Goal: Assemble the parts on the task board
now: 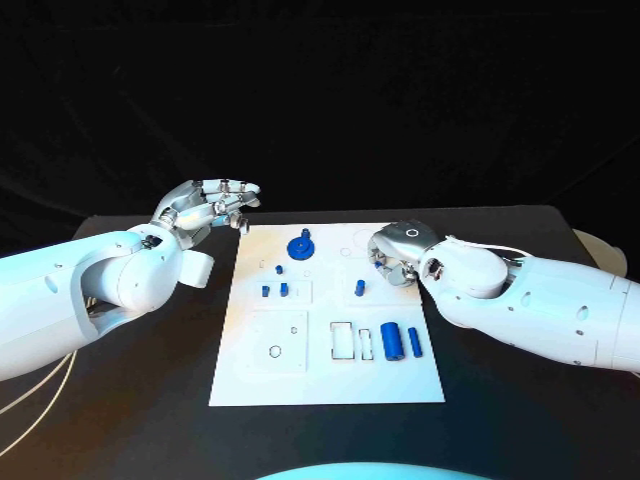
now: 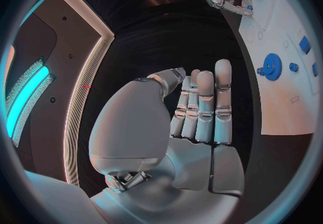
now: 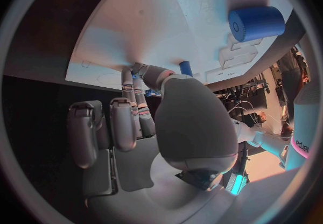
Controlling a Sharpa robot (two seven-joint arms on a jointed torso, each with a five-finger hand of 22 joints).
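Black tabletop (image 1: 522,420) under a dark backdrop, white task board (image 1: 335,390) lying flat at its centre between the two arms.

On the task board: blue gear (image 1: 303,247) near the far edge, apparently seated on a post, can't confirm. Small blue pegs (image 1: 274,291) left of board centre, some look upright in holes, too small to be sure. One more blue peg (image 1: 361,288) stands right of centre, just beside the right robot hand. Big blue cylinder (image 1: 391,341) and a slimmer blue bar (image 1: 414,342) lie loose at the board's right side, next to empty rectangular slots (image 1: 343,340). Empty recess with a small ring (image 1: 274,351) on the board's near left.

Right robot hand (image 1: 398,252) is over the board's right edge, fingers (image 3: 128,86) curled down toward the board surface beside that peg. Whether it pinches anything, cannot tell; fingertips are hidden.

Left robot hand (image 1: 212,205) sits off the board's far-left corner, above the tabletop, fingers loosely spread, thumb apart, holding nothing.

Progress judgement: partial. Gear and a few pegs look placed; cylinder and bar unplaced, several slots and recesses unfilled. Roughly early-to-middle, most insertions left.
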